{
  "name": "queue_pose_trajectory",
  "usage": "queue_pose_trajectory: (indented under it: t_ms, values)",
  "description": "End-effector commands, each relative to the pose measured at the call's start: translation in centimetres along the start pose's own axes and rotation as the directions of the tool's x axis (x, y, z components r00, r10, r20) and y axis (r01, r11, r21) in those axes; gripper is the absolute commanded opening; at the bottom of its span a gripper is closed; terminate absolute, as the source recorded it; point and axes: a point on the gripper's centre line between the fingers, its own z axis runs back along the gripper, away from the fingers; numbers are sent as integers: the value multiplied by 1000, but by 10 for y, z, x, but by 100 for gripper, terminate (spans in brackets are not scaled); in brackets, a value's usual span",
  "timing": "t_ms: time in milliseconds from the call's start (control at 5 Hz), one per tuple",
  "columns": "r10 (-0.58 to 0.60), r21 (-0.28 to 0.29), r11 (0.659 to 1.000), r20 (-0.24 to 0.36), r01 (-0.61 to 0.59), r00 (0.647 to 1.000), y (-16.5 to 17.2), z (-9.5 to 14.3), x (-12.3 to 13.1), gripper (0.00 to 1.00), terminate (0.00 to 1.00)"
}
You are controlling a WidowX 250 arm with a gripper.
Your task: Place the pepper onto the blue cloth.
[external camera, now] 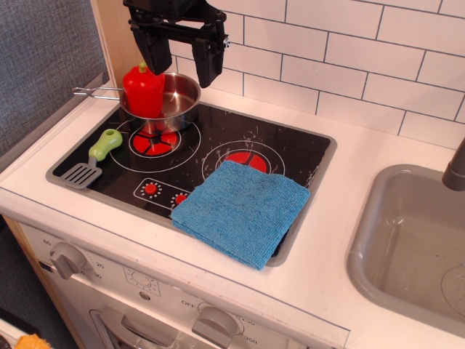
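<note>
The red pepper (143, 91) with a light-green stem stands upright at the left rim of the small steel pot (178, 94), at the back left of the toy stove. My gripper (182, 64) hangs just above the pot with its jaws wide apart and nothing between them. Its left finger (155, 47) is right above and slightly right of the pepper's stem. The blue cloth (241, 208) lies folded flat on the front right part of the stovetop, well apart from the pepper and to its right and nearer the front.
A grey spatula with a green handle (94, 156) lies on the stove's left side. The pot's wire handle (94, 91) sticks out to the left. A grey sink (407, 247) is at the right. A tiled wall stands behind, and oven knobs (69, 259) are at the front.
</note>
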Motion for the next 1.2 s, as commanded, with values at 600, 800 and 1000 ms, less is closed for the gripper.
queue_pose_trajectory:
  t_ms: [600,800,1000]
  values:
    - [143,114,980,161,-163,976,69,13,39,100,0]
    - [163,145,973,127,-181,978,93,-3,53,100,0]
    - [130,150,979,60,-138,990,94,-27,55,100,0]
